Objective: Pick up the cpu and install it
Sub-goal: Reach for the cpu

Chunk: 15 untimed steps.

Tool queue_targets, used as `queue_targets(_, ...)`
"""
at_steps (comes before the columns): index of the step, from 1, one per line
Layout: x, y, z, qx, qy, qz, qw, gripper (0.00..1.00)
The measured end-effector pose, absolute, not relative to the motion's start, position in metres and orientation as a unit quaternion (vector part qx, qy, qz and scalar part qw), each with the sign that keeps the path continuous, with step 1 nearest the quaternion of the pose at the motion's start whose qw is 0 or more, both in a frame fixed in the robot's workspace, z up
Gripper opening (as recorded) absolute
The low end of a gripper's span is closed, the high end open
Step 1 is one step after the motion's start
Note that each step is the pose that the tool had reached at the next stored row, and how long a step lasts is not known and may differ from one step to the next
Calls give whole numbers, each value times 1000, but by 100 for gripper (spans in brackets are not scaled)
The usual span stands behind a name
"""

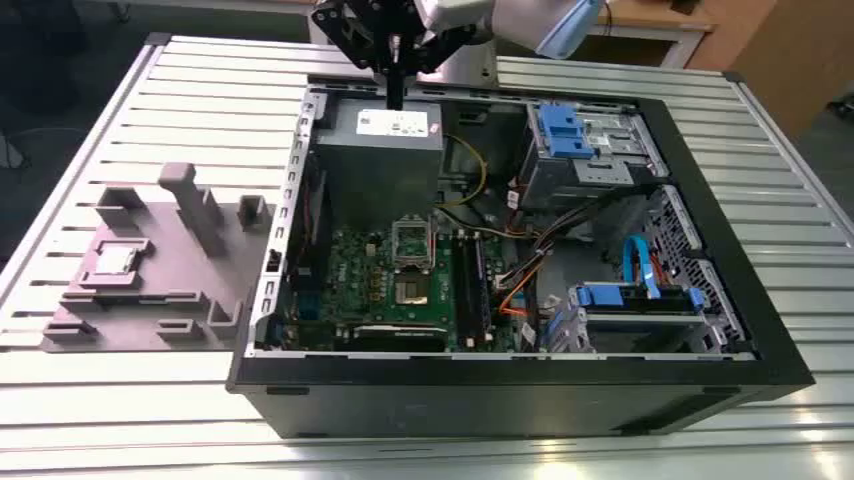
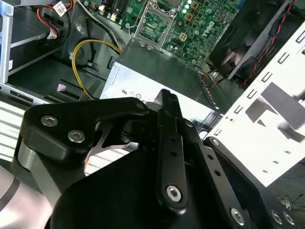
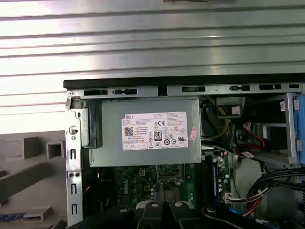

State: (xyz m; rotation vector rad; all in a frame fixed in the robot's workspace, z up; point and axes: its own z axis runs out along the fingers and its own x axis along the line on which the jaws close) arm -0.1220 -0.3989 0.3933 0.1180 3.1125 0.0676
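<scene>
The cpu [image 1: 118, 260], a small pale square chip, lies in a recess of the grey moulded fixture tray [image 1: 147, 300] on the exterior view's left, outside the open computer case [image 1: 507, 390]. On the green board inside the case, the dark socket [image 1: 411, 290] sits with its metal frame [image 1: 411, 238] flipped up beside it. My gripper [image 1: 396, 100] hangs above the case's far edge, over the grey power-supply box [image 1: 380, 150], well away from the cpu. Its fingers are shut with nothing between them. In the second wrist view the black fingers [image 2: 167, 124] point toward the power-supply box [image 2: 157, 88].
The case lies on its side on a slatted metal table [image 1: 200, 100]. Inside are yellow, orange and black cables [image 1: 527, 270], blue drive brackets [image 1: 567, 130] and a fan [image 2: 248, 43]. The tray carries upright grey posts [image 1: 187, 200].
</scene>
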Motion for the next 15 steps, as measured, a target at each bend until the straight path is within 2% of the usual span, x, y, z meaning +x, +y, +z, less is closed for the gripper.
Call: queue_targets(15,-124,-399,393,38,999,22,13,10)
